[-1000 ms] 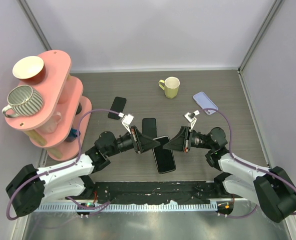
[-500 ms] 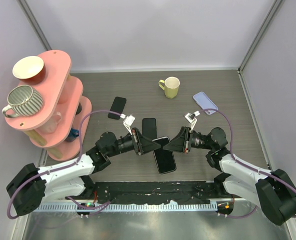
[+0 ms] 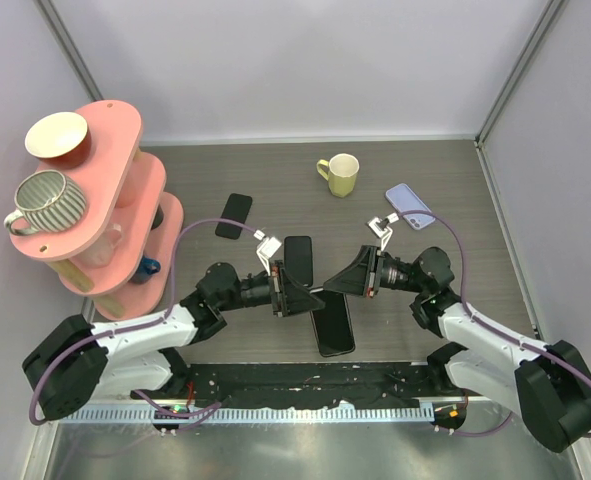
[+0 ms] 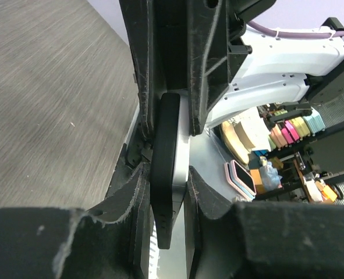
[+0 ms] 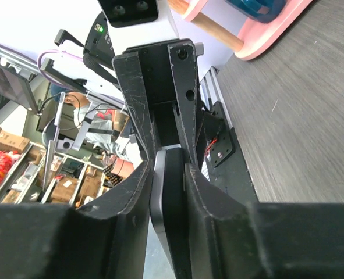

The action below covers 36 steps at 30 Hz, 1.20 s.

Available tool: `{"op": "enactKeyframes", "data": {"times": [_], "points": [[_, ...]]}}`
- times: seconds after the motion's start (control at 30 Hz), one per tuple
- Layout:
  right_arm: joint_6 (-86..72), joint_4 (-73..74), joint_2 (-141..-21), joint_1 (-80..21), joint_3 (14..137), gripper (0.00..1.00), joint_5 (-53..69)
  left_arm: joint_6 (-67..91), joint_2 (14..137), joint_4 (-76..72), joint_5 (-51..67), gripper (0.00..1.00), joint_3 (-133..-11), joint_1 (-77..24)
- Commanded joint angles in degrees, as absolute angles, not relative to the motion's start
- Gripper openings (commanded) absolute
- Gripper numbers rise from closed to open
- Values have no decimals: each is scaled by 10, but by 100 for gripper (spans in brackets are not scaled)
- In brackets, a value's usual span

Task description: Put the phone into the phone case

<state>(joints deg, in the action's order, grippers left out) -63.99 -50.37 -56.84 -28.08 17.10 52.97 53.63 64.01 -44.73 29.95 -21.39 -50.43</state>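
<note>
Phone [image 3: 334, 322] swung straight, case fit unproven

Over the last second the phone turned from a slant to lie nearly square to the near edge of the table [image 3: 455, 190], and it shifted toward that edge. The left gripper [image 4: 169, 177] moved down and toward the near edge, while the right gripper [image 5: 169, 174] drew up and away a little. Both met at the phone's far end, just in front of a second black slab [image 3: 297, 256] that lay flat on the table.

That read as a squaring or seating move rather than a finished one. The left wrist view showed a dark edge with a paler band along one face. This was possibly case and phone together, though which was which could not be told.

The left gripper stood narrowly set, its fingers [image 4: 122, 200] pressed on both faces of the phone and clamping it. The right gripper's fingers [image 5: 131, 192] flanked the same phone closely. Whether they pinched it or had let go could not be told. On that showing, the phone could not yet be called fully in its case
</note>
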Motion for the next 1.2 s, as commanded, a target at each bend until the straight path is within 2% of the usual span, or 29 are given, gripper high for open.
{"op": "enactKeyframes", "data": {"times": [0.0,0.03,0.13,0.23,0.3,0.4,0.43,0.53,0.57,0.6,0.67,0.7,0.8,0.9,1.03,1.17], "points": [[-654,-526,-550,-283,207,26,519,523,650,-461,337,0,-236,-504],[-654,-527,-551,-283,207,17,520,522,648,-458,332,0,-236,-502],[-651,-530,-548,-283,205,7,533,520,644,-453,325,0,-235,-500],[-632,-499,-537,-283,205,1,540,517,641,-430,319,0,-241,-497],[-602,-464,-527,-283,211,1,533,507,640,-410,317,0,-251,-497],[-577,-402,-510,-283,222,20,529,500,637,-389,313,0,-259,-497],[-573,-383,-507,-283,225,32,533,499,635,-387,310,0,-258,-496],[-564,-364,-502,-283,227,45,553,498,624,-385,298,0,-253,-493],[-563,-358,-502,-283,227,46,557,497,621,-385,296,0,-251,-492],[-559,-351,-502,-282,226,45,559,497,618,-385,294,0,-250,-492],[-549,-333,-501,-283,225,36,565,497,615,-386,296,0,-250,-492],[-549,-331,-500,-283,223,24,566,496,615,-386,296,0,-250,-491],[-548,-329,-500,-283,223,6,565,496,616,-388,294,0,-247,-492],[-545,-328,-501,-283,227,1,565,497,619,-389,294,0,-247,-490],[-540,-314,-495,-283,236,1,542,499,627,-387,294,2,-249,-490],[-539,-303,-498,-283,250,1,510,502,635,-387,295,31,-249,-490]]}}
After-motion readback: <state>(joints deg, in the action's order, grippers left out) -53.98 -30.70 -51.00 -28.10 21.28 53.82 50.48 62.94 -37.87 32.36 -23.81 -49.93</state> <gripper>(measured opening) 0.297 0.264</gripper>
